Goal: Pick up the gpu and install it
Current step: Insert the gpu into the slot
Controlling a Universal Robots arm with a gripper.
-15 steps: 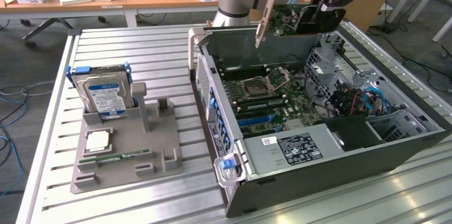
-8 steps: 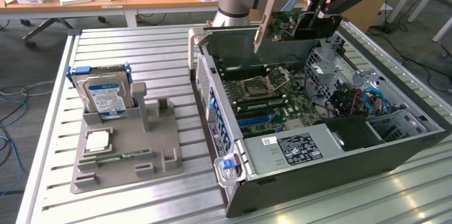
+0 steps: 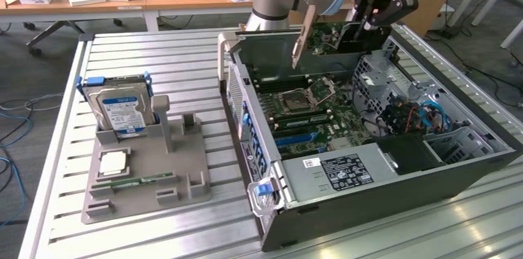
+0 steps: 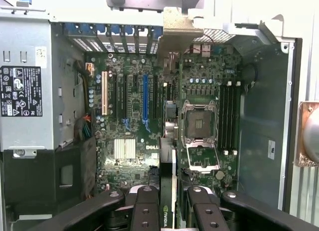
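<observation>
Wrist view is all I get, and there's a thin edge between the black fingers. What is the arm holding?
Observer: It's the gpu, a green card. The exterior view shows its flat face, with the gripper shut on it and its silver bracket toward the exterior view's left.
Operator: Is it plugged in yet?
Observer: No. It hangs in the air at the far end of the open computer case, raised above the motherboard and touching no slot.
</observation>
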